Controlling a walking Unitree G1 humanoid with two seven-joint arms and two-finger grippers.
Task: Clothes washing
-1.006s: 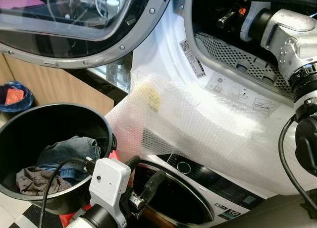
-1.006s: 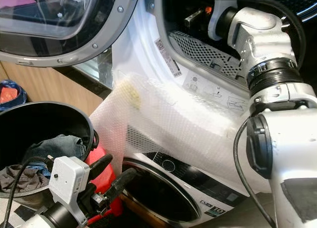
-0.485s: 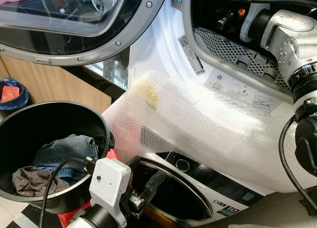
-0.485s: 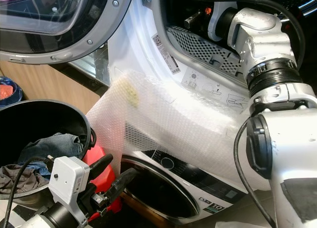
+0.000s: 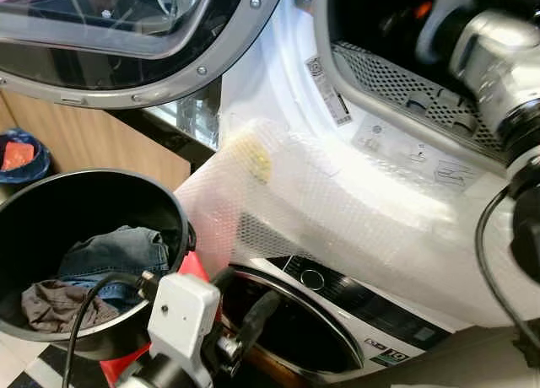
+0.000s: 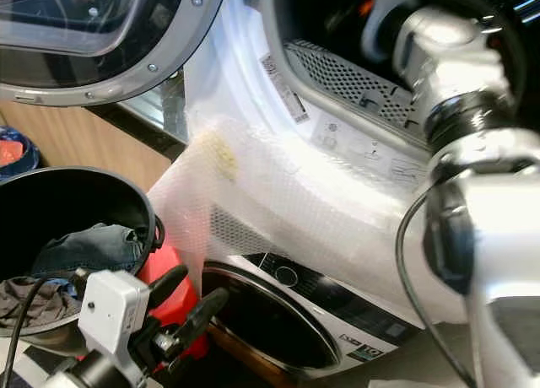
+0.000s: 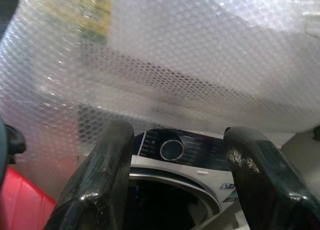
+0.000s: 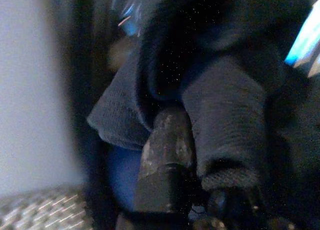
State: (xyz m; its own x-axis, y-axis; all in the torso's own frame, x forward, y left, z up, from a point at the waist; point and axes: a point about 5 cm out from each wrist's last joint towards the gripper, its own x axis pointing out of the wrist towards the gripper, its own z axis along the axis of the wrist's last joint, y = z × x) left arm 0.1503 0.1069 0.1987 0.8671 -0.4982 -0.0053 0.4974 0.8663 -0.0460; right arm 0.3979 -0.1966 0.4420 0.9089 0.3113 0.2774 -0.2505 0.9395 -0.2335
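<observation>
A black bucket (image 5: 173, 209) at the lower left holds blue jeans (image 5: 118, 251) and a grey-brown cloth (image 5: 52, 302). My left gripper (image 5: 245, 302) hovers open beside the bucket, in front of the lower washing machine's round opening (image 5: 295, 325); in the left wrist view its fingers (image 7: 102, 182) are spread with nothing between them. My right arm (image 5: 498, 55) reaches into the upper machine's drum (image 5: 371, 17). In the right wrist view, my right gripper (image 8: 195, 190) is shut on a dark knitted garment (image 8: 225, 125) inside the drum.
Bubble wrap (image 5: 337, 207) drapes over the front between the two stacked machines. The upper machine's round glass door (image 5: 126, 34) hangs open at the top left. A red object (image 5: 196, 266) sits by the bucket. A blue bin (image 5: 21, 156) stands at the far left by wooden cabinets.
The right arm is now blurred in motion at the drum. The left gripper has sunk slightly in the picture. The camera has shifted a little.
</observation>
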